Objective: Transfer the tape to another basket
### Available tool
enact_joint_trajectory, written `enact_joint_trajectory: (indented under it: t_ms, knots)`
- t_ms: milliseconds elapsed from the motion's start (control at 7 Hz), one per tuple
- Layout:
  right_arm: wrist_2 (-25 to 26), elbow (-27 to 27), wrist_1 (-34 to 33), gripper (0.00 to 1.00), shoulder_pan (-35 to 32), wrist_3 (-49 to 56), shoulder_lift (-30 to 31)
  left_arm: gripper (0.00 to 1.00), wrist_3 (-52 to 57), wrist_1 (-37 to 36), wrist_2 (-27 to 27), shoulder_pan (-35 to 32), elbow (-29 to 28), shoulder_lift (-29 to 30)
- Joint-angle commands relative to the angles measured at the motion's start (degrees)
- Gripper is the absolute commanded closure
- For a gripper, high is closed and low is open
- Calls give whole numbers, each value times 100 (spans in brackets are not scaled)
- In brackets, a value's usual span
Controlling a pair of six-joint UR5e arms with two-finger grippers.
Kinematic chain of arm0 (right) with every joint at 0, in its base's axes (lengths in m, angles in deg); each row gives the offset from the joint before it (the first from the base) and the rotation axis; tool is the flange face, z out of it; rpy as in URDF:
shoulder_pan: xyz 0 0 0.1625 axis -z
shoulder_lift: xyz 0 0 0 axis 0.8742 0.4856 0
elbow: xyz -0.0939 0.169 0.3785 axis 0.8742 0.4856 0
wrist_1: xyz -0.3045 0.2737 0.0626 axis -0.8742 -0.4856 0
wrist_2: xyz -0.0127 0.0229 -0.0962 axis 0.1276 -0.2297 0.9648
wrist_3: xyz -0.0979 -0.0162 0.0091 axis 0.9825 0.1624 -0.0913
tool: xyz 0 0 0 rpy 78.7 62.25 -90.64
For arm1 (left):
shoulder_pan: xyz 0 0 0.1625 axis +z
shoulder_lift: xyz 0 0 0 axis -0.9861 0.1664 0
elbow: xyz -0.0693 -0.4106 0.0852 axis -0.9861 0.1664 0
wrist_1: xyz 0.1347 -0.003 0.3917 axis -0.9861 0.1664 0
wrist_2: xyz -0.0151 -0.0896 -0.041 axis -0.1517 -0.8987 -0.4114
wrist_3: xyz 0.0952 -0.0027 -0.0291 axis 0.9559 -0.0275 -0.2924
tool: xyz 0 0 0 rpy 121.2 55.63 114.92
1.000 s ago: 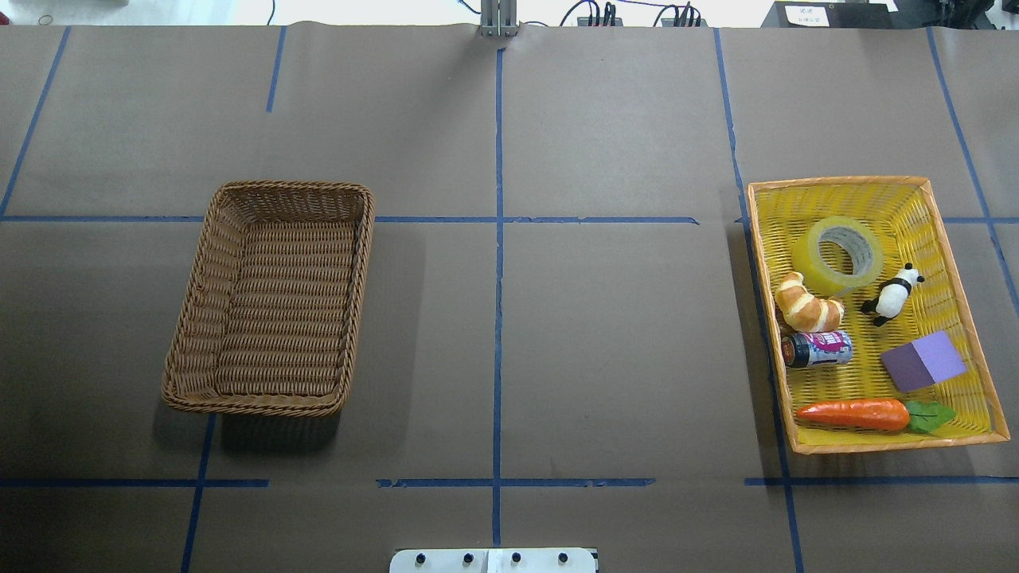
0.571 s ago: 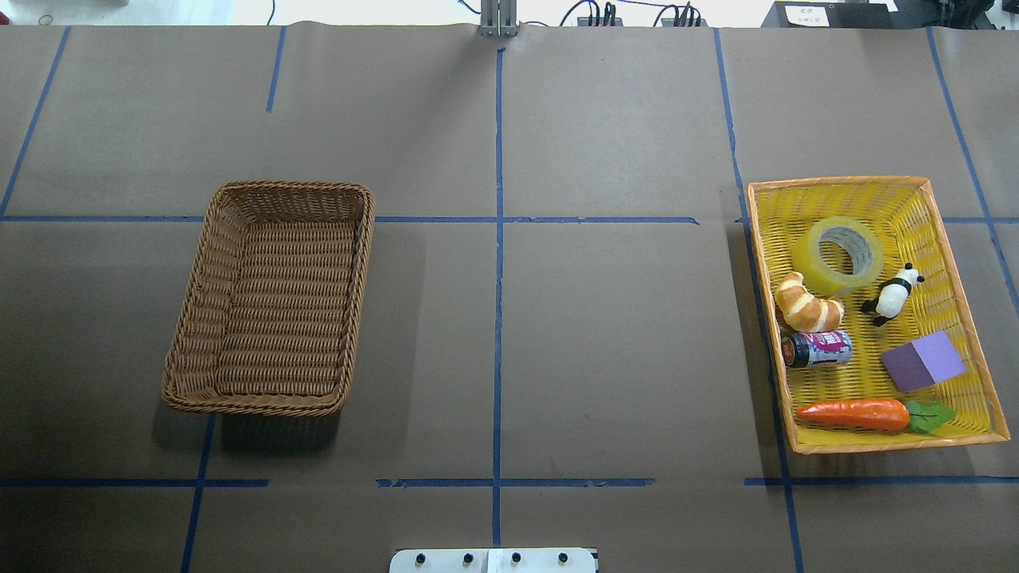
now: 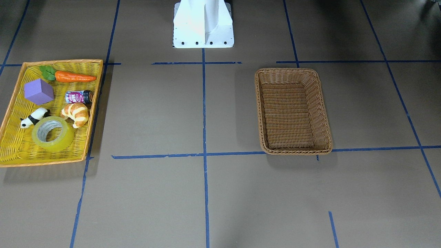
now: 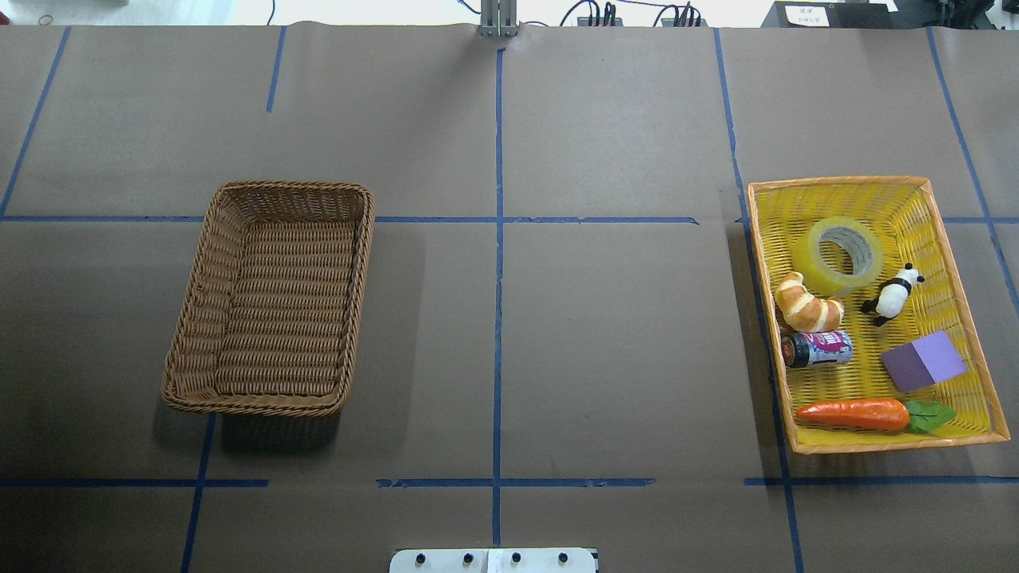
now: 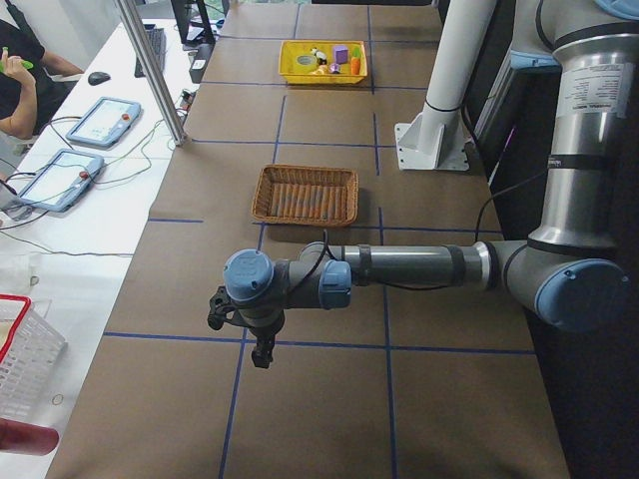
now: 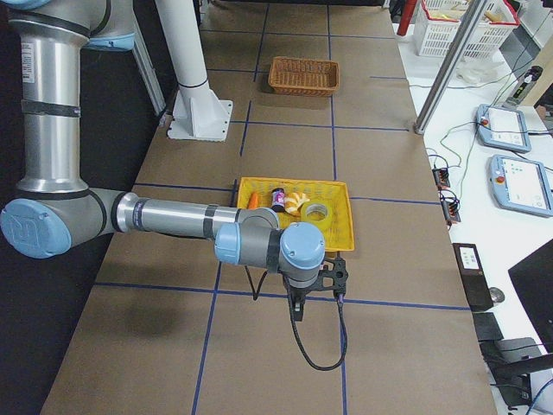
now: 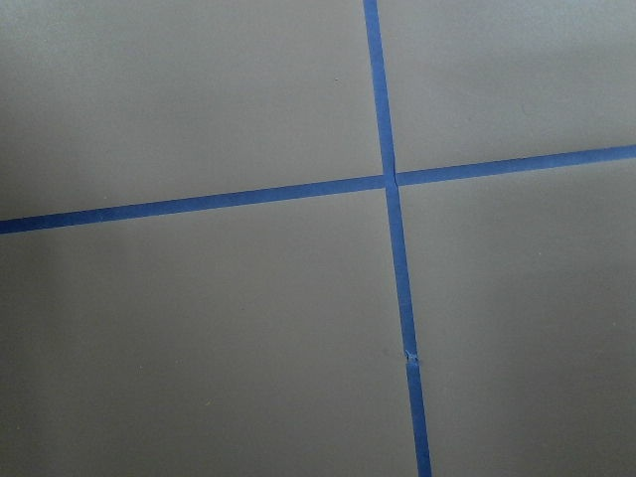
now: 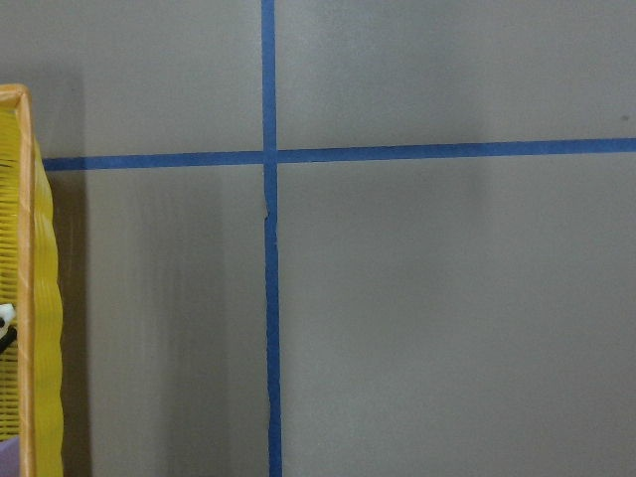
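The tape (image 4: 810, 261) is a yellow-green roll lying flat in the far part of the yellow tray (image 4: 899, 446) on the table's right; it also shows in the front view (image 3: 66, 139). The brown wicker basket (image 4: 269, 411) stands empty on the left, but on the right in the front view (image 3: 296, 151). My left gripper (image 5: 262, 354) hangs over bare table well beyond the basket. My right gripper (image 6: 298, 311) hangs over bare table just outside the tray. Both show only in the side views, and both are open.
The tray also holds a croissant (image 4: 806, 304), a panda figure (image 4: 892, 296), a small can (image 4: 818, 348), a purple block (image 4: 923, 360) and a carrot (image 4: 856, 414). The robot's white base (image 3: 203, 24) stands at the table's near edge. Blue tape lines cross the brown table.
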Motion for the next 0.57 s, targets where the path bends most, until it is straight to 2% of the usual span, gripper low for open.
enact_joint_trajectory:
  t_ms: [0, 429]
  knots:
    - [-9, -1, 0, 0, 6, -17, -46, 0, 1, 0, 0, 6, 1, 0]
    - [-9, -62, 0, 0, 260, -105, -310, 0, 1, 0, 0, 6, 10, 0]
